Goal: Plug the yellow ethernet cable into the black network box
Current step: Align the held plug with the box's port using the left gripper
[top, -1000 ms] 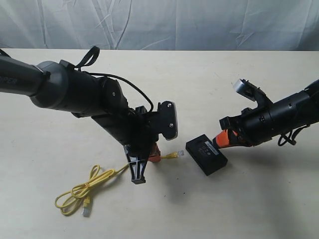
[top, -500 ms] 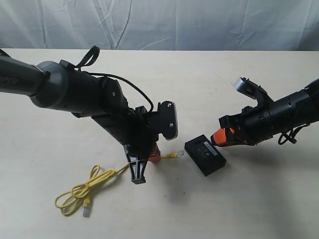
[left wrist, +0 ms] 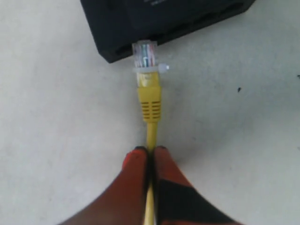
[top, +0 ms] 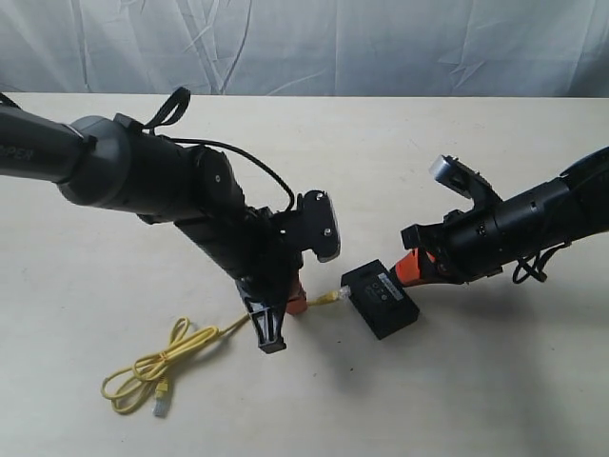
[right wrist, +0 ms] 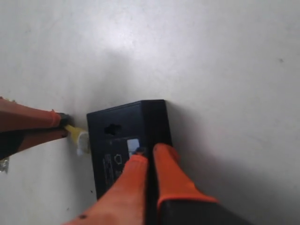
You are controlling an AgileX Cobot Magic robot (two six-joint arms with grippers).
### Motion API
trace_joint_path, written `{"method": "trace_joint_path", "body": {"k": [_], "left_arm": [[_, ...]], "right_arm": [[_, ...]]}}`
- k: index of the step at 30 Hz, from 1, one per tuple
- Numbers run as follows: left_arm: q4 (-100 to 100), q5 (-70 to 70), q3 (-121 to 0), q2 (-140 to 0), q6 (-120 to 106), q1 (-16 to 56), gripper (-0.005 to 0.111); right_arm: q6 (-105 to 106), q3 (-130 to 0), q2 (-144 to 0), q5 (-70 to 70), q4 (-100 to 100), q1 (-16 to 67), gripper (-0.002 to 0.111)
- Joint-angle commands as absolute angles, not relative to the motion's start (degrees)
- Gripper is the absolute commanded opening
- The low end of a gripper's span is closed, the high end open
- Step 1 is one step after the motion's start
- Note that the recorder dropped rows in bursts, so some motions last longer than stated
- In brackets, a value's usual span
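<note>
The black network box [top: 381, 298] lies flat on the table, a white label on its top. My left gripper [top: 297, 303] is shut on the yellow ethernet cable [top: 162, 367] just behind its yellow boot. In the left wrist view the clear plug [left wrist: 145, 54] has its tip at a port on the box [left wrist: 140, 23] side, most of it still showing; the left gripper [left wrist: 150, 150] pinches the cord. My right gripper [top: 411, 269] is shut, its orange tips resting on the box [right wrist: 122, 140] top edge near the label, as the right gripper [right wrist: 147, 149] view shows.
The rest of the cable trails in loose loops toward the front left, with its second plug [top: 160, 407] lying on the table. A grey cloth backdrop [top: 304, 43] hangs behind the table's far edge. The left arm's bulky body [top: 152, 181] stretches over the left half.
The right gripper has moved left with the box under its tips, closing the gap. The plug, apart from the box before, now meets its side. The left gripper shifted slightly.
</note>
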State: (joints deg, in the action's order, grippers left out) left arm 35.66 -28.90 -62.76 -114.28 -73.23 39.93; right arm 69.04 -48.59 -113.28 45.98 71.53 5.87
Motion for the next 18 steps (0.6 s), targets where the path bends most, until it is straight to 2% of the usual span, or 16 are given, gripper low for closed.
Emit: {"method": "trace_joint_path", "body": {"k": [1, 10, 18], "left_arm": [[32.32, -34.37, -62.33, -115.17, -65.33, 40.19, 0.000], [23.04, -41.38, -62.33, -110.82, -52.36, 40.19, 0.000], [25.67, -42.05, -63.41, -110.65, -48.12, 40.19, 0.000]], "right_arm": [[68.40, -48.34, -113.68, 44.65, 68.91, 6.15, 0.006], [67.98, -48.34, -113.42, 44.78, 69.14, 6.15, 0.006], [67.88, -48.34, -113.33, 45.05, 69.26, 6.15, 0.006]]}}
